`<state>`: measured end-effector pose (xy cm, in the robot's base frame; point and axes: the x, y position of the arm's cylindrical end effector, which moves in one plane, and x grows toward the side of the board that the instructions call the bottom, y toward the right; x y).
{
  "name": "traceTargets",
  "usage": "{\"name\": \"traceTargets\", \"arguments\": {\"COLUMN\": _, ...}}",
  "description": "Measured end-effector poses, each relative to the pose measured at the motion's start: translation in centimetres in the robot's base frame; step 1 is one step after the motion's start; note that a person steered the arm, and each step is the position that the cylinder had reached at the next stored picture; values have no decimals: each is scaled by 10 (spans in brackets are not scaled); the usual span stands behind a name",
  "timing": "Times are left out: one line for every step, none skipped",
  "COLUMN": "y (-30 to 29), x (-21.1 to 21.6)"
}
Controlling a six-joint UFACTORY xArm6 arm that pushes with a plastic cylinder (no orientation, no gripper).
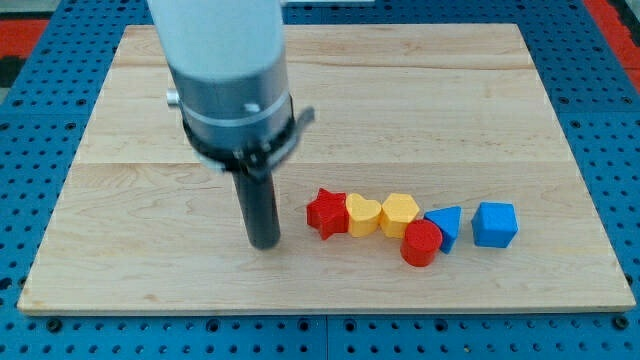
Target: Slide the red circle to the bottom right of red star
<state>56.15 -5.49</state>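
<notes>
The red star [325, 212] lies on the wooden board [150, 260] right of the middle, at the left end of a row of blocks. The red circle [421, 242] is a short red cylinder lower and to the right of the star, touching the yellow hexagon [400, 212] and the blue triangle [445, 227]. A yellow heart [363, 215] sits between the star and the hexagon. My tip [264, 243] is on the board to the left of the star, apart from every block.
A blue cube [494, 224] stands at the row's right end, slightly apart from the blue triangle. The arm's white and grey body [228, 70] hangs over the board's upper left. A blue perforated table [600, 60] surrounds the board.
</notes>
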Motion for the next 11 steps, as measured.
{"name": "traceTargets", "arguments": {"y": 49, "x": 57}}
{"name": "traceTargets", "arguments": {"y": 112, "x": 56}}
{"name": "traceTargets", "arguments": {"y": 206, "x": 30}}
{"name": "traceTargets", "arguments": {"y": 218, "x": 19}}
{"name": "traceTargets", "arguments": {"y": 155, "x": 19}}
{"name": "traceTargets", "arguments": {"y": 154, "x": 7}}
{"name": "traceTargets", "arguments": {"y": 174, "x": 3}}
{"name": "traceTargets", "arguments": {"y": 168, "x": -17}}
{"name": "traceTargets", "arguments": {"y": 138, "x": -28}}
{"name": "traceTargets", "arguments": {"y": 110, "x": -26}}
{"name": "traceTargets", "arguments": {"y": 106, "x": -28}}
